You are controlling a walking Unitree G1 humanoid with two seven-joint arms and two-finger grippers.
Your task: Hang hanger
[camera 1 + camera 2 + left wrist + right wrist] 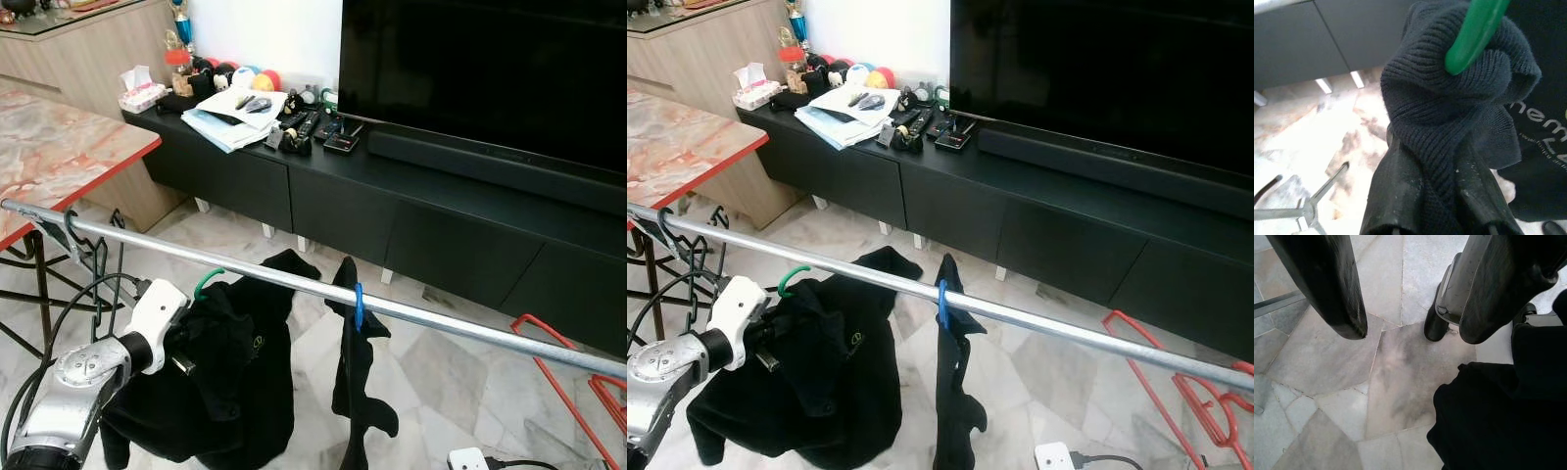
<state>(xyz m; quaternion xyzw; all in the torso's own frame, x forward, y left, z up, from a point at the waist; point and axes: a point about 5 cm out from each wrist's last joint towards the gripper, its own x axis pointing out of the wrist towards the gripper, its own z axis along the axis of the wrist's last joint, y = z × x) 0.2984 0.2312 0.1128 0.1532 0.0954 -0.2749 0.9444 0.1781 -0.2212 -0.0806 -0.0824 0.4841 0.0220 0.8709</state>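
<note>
Left claw (pixel 1437 196) clamped on a bunched fold of the black garment (pixel 230 377), both black fingers (pixel 1396 191) pressed against the knit just under the green hanger (pixel 1476 34), whose hook curves out of the cloth above them. Raised on the silver left arm (pixel 73 387) to just below the metal rail (pixel 294 284), with the green hook (pixel 208 282) close under the bar; whether touching or apart, cannot tell. Bulk of the garment drooping below the claw toward the marble floor (pixel 441 362).

Right claw (pixel 1408 330) spread wide, gripping nothing, pointed down at pale marble tiles, with a dark heap of cloth (pixel 1498 416) beneath one finger.

Further along the rail, a blue hanger hook (pixel 359 305) hooked over the bar, carrying a second black garment (pixel 358 382) that hangs straight down. Near the rail's left end, dark wire hangers (pixel 83 245) dangling. Red hangers (pixel 578 377) near the rail's right end, low by the floor. White housing of the right claw at the lower edge.

Behind the rail, a long black TV cabinet (pixel 392 211) bearing a large dark screen (pixel 490 69), a soundbar (pixel 490 162), remotes (pixel 304 125), papers (pixel 230 117), a tissue box (pixel 142 93) and coloured balls (pixel 257 78). At far left, a marble-topped table (pixel 59 147) with a red edge.
</note>
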